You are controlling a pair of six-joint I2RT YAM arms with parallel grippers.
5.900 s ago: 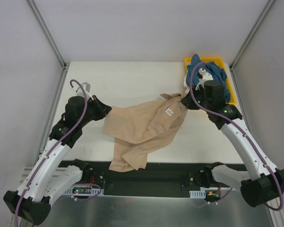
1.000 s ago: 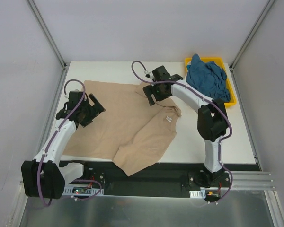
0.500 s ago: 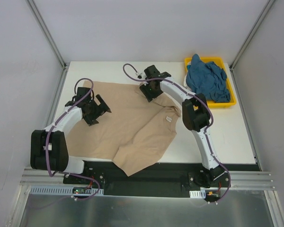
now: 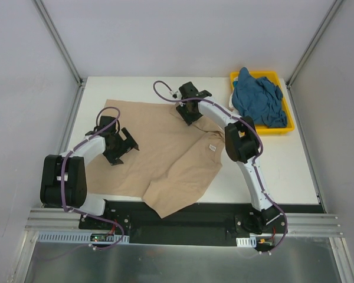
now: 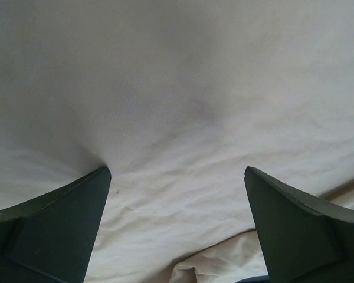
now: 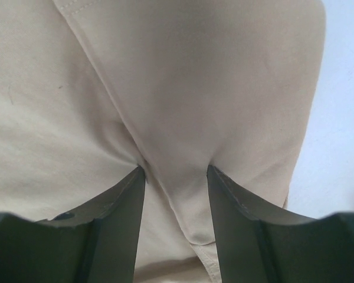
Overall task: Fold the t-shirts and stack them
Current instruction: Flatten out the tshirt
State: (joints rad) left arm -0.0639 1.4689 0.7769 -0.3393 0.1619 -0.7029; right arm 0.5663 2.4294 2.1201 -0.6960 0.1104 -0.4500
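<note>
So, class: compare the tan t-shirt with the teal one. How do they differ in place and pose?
The tan t-shirt lies spread across the table; the teal t-shirt sits crumpled in the yellow tray. Both pincers work on the tan one; none touches the teal. Both remain unfolded.

A lab test cell: plain white worktop [image 4: 165, 88], grey wall panels [image 4: 177, 35] on aluminium rails [image 4: 59, 41], bolted robot arms.

Bright even overhead light, soft shadows; wrist views dimmer (fingers in focus)
</note>
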